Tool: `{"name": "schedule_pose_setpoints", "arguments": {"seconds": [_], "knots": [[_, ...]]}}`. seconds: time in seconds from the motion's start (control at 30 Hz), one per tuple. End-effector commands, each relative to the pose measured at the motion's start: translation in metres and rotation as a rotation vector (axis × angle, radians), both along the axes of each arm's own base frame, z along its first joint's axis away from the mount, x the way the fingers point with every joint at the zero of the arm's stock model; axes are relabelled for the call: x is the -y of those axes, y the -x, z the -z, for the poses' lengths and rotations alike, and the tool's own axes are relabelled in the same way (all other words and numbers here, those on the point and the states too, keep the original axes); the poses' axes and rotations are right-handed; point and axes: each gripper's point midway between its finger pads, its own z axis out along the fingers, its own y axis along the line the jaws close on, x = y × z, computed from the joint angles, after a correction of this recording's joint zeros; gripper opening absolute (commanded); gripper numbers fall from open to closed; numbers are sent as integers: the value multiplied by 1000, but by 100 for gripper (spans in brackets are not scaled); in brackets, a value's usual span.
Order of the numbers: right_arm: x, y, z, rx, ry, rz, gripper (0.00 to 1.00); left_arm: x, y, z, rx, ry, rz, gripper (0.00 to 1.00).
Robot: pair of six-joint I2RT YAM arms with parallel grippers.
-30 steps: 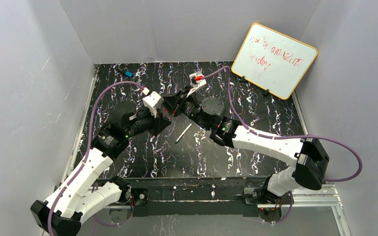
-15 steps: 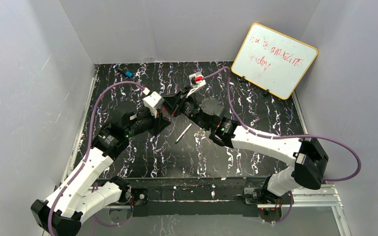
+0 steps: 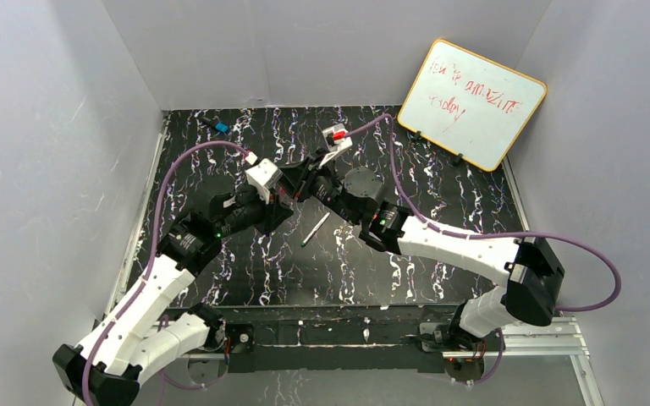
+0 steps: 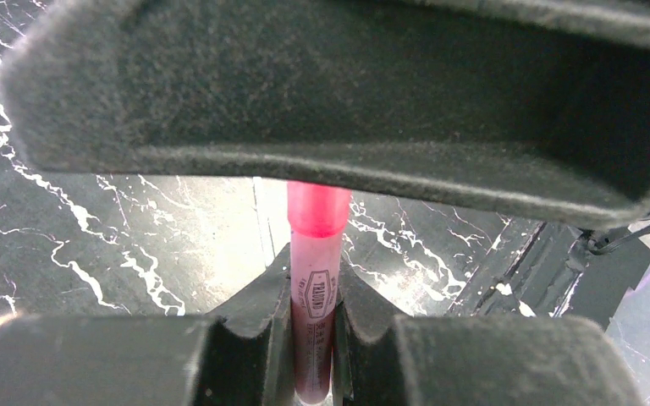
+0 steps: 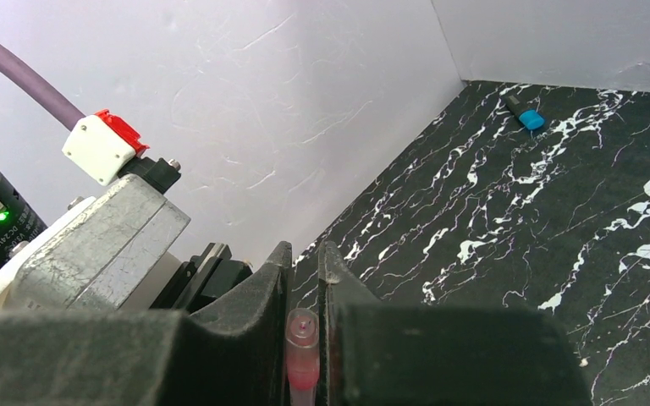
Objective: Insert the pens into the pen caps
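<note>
Your left arm (image 3: 148,292) and right arm (image 3: 457,244) angle inward, meeting mid-table. Your left gripper (image 4: 313,275) pinches the pink pen (image 4: 314,326), your right gripper (image 5: 305,254) pinches the pink cap (image 5: 302,342); the white pen (image 3: 314,229) lies at their 5 o'clock

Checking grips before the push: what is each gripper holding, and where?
The left gripper pinches the pink pen around its barrel; the right gripper appears to pinch the pink cap by its sides.

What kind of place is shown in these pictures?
Probably a robot test cell in a laboratory: plain white panel walls enclose a black marble-patterned tabletop, with a small orange-framed whiteboard propped at the back.
</note>
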Motion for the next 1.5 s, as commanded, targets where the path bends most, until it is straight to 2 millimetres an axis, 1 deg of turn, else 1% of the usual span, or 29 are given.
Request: {"name": "schedule_pose_setpoints", "arguments": {"seconds": [0.0, 0.13, 0.37, 0.47, 0.53, 0.57, 0.63, 0.7, 0.77, 0.87, 0.97, 1.03, 1.07, 1.1, 1.13, 1.2, 1.3, 1.4, 1.47], "knots": [[-4, 144, 189, -321, 575, -466, 1, -20, -34, -142, 446, 281, -197, 0], [-5, 148, 188, -326, 604, -498, 1, -28, -34, -114, 362, 229, -240, 0], [-8, 152, 191, -338, 635, -531, 2, -32, -30, -77, 232, 202, -279, 0], [-11, 154, 195, -347, 640, -549, 24, -30, -32, -59, 169, 184, -283, 0], [-13, 154, 197, -353, 646, -550, 35, -29, -33, -47, 132, 170, -288, 0], [-14, 153, 196, -351, 646, -548, 40, -29, -33, -42, 117, 163, -290, 0], [-17, 146, 192, -335, 644, -512, 47, -30, -35, -31, 91, 144, -308, 0], [-20, 127, 180, -311, 621, -407, 54, -31, -35, -17, 61, 120, -311, 0], [-23, 103, 160, -269, 566, -285, 61, -31, -35, -1, 27, 93, -313, 0], [-28, 72, 118, -182, 450, -143, 68, -30, -34, 27, -46, 66, -312, 0], [-27, 48, 72, -99, 332, -73, 72, -29, -33, 55, -128, 40, -327, 0], [-17, 31, 47, -72, 276, -19, 72, -32, -37, 73, -177, 8, -356, 0], [-8, 20, 36, -64, 252, 14, 72, -33, -39, 81, -201, -11, -361, 0], [0, 16, 26, -55, 227, 31, 73, -32, -41, 88, -221, -25, -361, 0], [11, 6, 17, -47, 199, 56, 73, -32, -43, 97, -247, -36, -361, 0], [31, -3, 2, -30, 154, 89, 75, -30, -48, 106, -280, -39, -355, 0], [63, -11, -9, -17, 138, 147, 77, -27, -54, 123, -336, -55, -358, 0], [88, -14, -6, -21, 146, 188, 79, -28, -58, 146, -411, -93, -368, 0], [101, -13, -1, -28, 151, 203, 79, -31, -61, 162, -467, -124, -391, 0]]}}
